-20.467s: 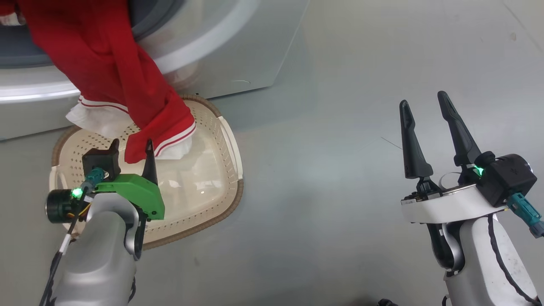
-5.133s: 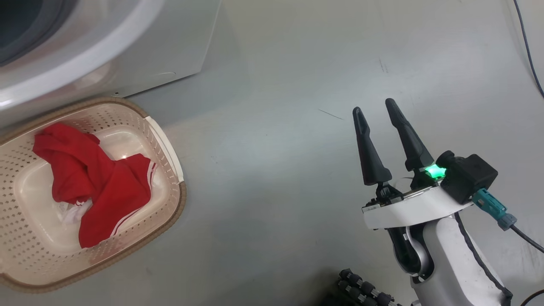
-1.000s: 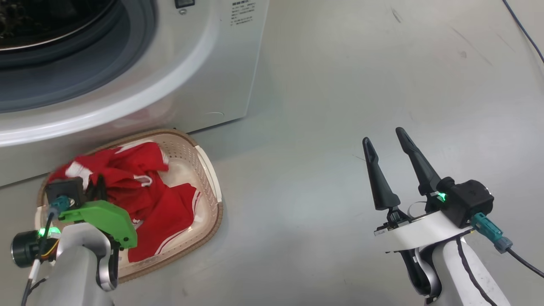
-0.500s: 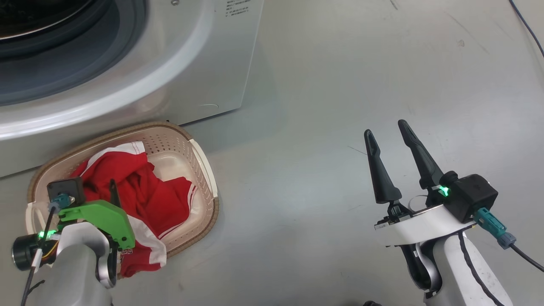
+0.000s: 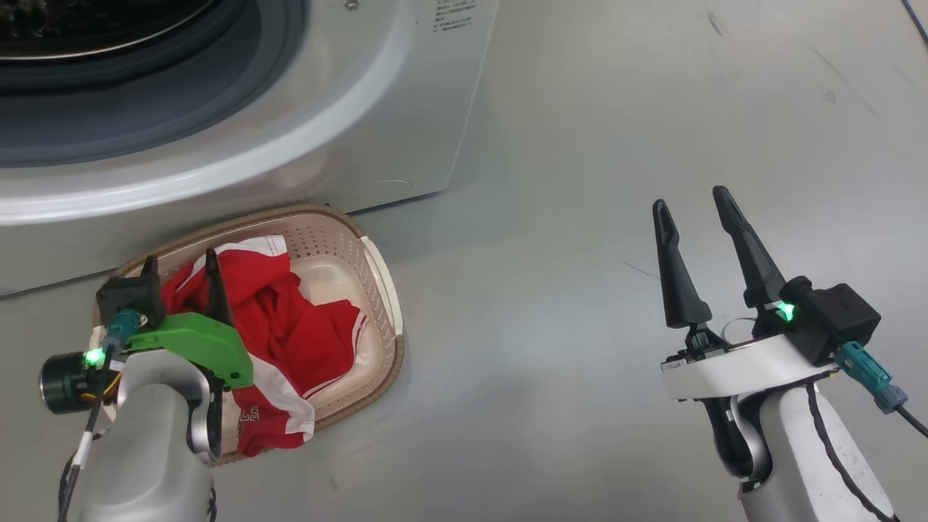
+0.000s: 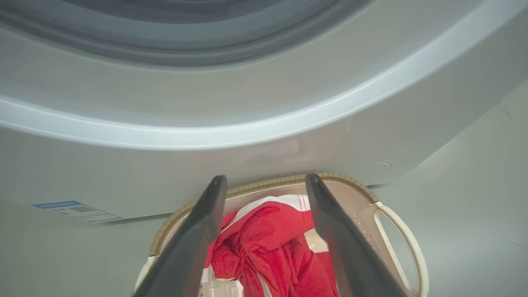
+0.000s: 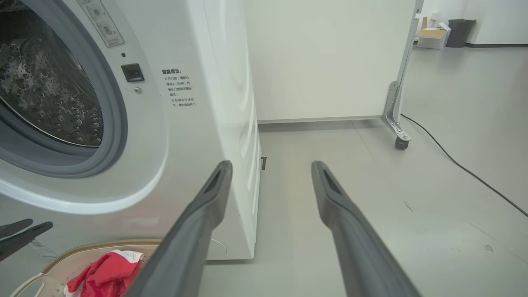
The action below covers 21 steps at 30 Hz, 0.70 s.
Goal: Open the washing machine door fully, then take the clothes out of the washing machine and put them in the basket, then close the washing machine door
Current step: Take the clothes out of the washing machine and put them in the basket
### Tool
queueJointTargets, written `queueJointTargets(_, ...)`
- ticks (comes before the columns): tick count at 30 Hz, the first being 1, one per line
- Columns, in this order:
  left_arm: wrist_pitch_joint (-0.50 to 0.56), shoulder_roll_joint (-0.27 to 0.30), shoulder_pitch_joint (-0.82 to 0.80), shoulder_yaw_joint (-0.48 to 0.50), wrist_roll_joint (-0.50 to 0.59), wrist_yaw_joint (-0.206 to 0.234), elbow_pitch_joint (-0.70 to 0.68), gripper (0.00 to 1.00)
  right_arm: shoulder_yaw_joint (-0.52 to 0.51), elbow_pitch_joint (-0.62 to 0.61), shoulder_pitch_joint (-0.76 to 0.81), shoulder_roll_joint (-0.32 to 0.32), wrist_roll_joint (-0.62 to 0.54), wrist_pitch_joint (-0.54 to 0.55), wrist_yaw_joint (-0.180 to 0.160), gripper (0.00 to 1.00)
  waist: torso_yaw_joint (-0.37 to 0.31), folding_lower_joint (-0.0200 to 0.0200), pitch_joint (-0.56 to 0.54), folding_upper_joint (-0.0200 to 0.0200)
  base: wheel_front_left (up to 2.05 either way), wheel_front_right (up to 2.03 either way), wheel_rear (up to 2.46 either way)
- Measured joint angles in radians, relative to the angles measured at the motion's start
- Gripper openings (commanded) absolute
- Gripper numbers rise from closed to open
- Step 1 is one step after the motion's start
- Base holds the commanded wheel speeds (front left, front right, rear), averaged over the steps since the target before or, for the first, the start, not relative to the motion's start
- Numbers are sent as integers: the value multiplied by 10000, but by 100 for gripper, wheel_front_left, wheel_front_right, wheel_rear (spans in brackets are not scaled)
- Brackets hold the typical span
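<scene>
1. The machine point(image 5: 217, 145) is glossy white with a grey rubber gasket and a dimpled steel drum point(image 7: 41, 82). The part of the drum I can see holds nothing red, so I judge unloading about done, with closing the door still to come.
2. The basket point(image 5: 333, 239) is cream perforated plastic with a brown woven-look rim. It sits on the floor just in front of the machine, on my left.
3. The clothes point(image 5: 290, 326) are soft red fabric with white stripes. A second ago my left end effector was open over them. Now they lie crumpled in the basket, with one end draped over the near rim, where it might slip out.
4. My left end effector point(image 5: 181, 257) is still wide and empty, hovering over the basket.
5. My right end effector point(image 5: 689, 198) is wide and empty as before, over bare floor well to the right.
</scene>
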Motion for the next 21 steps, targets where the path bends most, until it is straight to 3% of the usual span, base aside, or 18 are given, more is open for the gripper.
queueJointTargets(6,-650,-150,-10,-167,33,-165,-360,100,-217,52,0,-77,-167,0,-4,100,338,0,-257,0,0,0,0)
queueJointTargets(21,-727,-238,562,-422,341,-249,-2184,100,-585,399,327,-267,-408,0,-163,100,1400,0,-1413,0,0,0,0)
